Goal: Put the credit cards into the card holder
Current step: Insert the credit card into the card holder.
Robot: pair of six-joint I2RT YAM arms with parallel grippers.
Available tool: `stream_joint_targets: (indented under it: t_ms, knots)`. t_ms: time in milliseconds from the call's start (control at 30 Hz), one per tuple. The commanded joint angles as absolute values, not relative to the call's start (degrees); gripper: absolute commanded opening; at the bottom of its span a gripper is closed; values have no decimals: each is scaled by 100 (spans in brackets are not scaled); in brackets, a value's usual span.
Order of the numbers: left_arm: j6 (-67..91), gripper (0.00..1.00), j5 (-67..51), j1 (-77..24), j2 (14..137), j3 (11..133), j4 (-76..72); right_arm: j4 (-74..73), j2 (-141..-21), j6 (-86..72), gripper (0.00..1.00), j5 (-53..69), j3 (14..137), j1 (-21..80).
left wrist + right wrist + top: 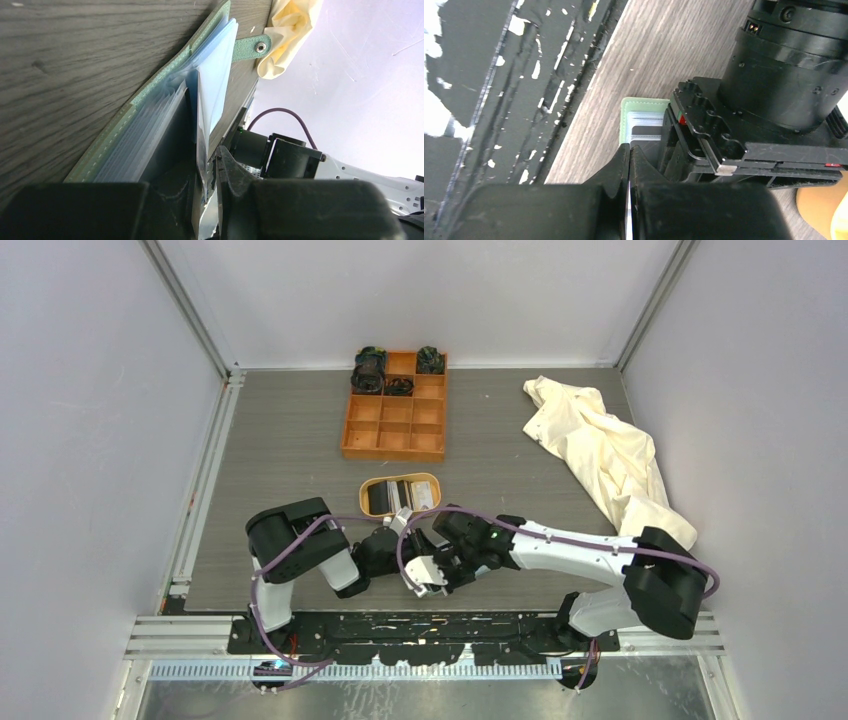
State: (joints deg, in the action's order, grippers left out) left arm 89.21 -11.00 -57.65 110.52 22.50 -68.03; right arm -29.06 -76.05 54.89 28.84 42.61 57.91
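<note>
on the grey wood-grain table (280, 460), the left gripper (207, 200) is part open around a card holder (120, 131) pocket; the right gripper (629, 165), clamped on a thin card (628, 215), should align it edge-on, then ease in.

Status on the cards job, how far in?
Done: card holder lies open on the table. In hand: left gripper is part open around one clear sleeve; right gripper is shut on what looks like a card, edge-on. Left: several cards sit in the tray.
</note>
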Motion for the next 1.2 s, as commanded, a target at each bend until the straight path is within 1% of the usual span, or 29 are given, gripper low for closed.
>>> stream_joint_targets:
  t_ms: [0,433,800,1167]
  knots:
    - [8673,18,-1158,-5747,11334,2239,-6029,-2327,-7682,5450,3,2133,4214,5928]
    - [8632,19,-1239,-5724,11349,2340,-5986,-2433,-7848,5736,3,1498,4159,5922]
    - [8589,21,-1289,-5682,11291,2320,-5915,-2773,-7707,5807,2,1641,4175,5436]
    - [8474,22,-1266,-5660,11016,2256,-5613,-2781,-7827,5773,2,1495,4211,5258]
